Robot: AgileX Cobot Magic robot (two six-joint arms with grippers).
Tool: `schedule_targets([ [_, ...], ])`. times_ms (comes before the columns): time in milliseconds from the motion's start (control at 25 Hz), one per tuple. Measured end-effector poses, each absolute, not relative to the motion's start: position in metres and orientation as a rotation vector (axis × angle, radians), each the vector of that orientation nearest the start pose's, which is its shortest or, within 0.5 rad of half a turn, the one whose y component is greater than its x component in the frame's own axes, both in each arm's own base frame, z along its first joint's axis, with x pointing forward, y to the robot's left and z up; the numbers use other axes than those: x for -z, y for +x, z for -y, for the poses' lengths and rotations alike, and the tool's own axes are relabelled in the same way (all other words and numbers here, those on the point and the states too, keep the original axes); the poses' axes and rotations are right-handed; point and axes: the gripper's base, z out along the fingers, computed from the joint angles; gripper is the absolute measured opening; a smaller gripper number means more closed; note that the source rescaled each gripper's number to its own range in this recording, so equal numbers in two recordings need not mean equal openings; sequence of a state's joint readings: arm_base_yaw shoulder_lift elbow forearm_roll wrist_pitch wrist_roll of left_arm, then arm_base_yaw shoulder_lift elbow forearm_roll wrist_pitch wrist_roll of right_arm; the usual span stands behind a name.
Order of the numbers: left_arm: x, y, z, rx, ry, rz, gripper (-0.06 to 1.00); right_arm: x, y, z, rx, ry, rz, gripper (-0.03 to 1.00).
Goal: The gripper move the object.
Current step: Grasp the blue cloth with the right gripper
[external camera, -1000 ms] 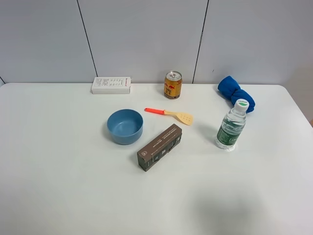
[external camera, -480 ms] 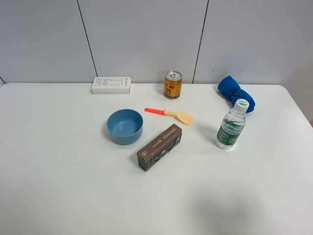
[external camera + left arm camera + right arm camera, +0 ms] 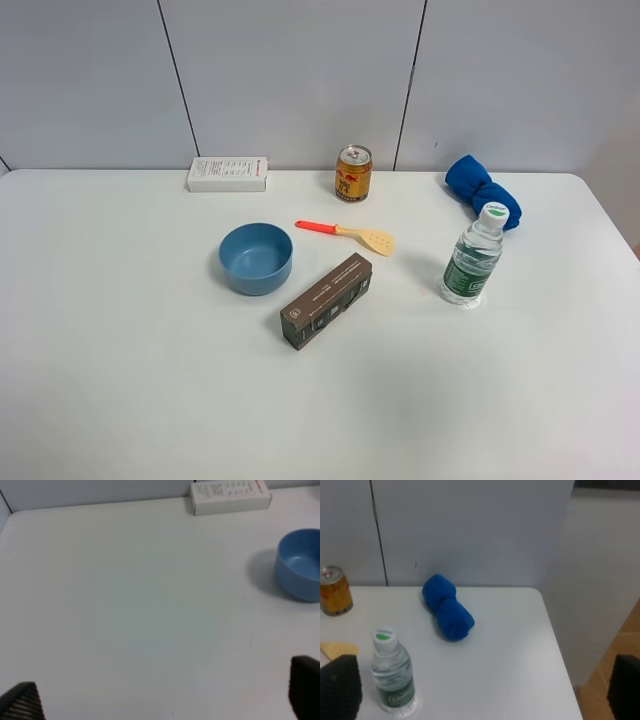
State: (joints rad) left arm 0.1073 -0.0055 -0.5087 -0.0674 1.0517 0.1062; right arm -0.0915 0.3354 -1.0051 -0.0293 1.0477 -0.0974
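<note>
The royal-blue rolled cloth point(image 3: 483, 190) lies at the table's back right, a two-lobed lump just behind the water bottle point(image 3: 473, 256). It also shows in the right wrist view point(image 3: 448, 607), well ahead of my right gripper point(image 3: 482, 690). That gripper's black fingertips point(image 3: 340, 689) stand wide apart and empty. My left gripper point(image 3: 162, 695) is also open and empty over bare table, with the blue bowl point(image 3: 300, 564) ahead of it to one side. Neither arm shows in the exterior high view.
A paler blue bowl point(image 3: 256, 258), a dark brown box point(image 3: 326, 300), an orange-handled spatula point(image 3: 348, 234), a gold can point(image 3: 353, 173) and a white box point(image 3: 228, 174) sit around the table's middle and back. The table's right edge point(image 3: 555, 645) is close to the cloth.
</note>
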Motion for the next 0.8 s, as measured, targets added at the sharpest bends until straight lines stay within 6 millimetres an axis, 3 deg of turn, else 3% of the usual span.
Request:
schedule_targets([
  [40,-0.281,-0.006,0.006,-0.055,0.002,-2.02,1.0,-0.434,0.02,0.004,0.162,0.003,-1.891,1.0],
  [120,-0.281,-0.006,0.006,-0.055,0.002,-2.02,1.0,-0.453,0.039,0.006,0.162,0.001,-1.907,1.0],
  [360,-0.281,-0.006,0.006,-0.055,0.002,-2.02,1.0,-0.489,0.114,0.012,0.189,-0.063,-1.986,1.0],
  [560,-0.281,-0.006,0.006,-0.055,0.002,-2.02,1.0,-0.487,0.191,0.019,0.208,-0.127,-2.126,1.0],
  [720,-0.281,-0.006,0.006,-0.055,0.002,-2.02,1.0,-0.461,0.253,0.025,0.212,-0.182,-2.258,1.0],
  [800,-0.281,-0.006,0.006,-0.055,0.002,-2.02,1.0,-0.447,0.275,0.027,0.211,-0.199,-2.303,1.0],
])
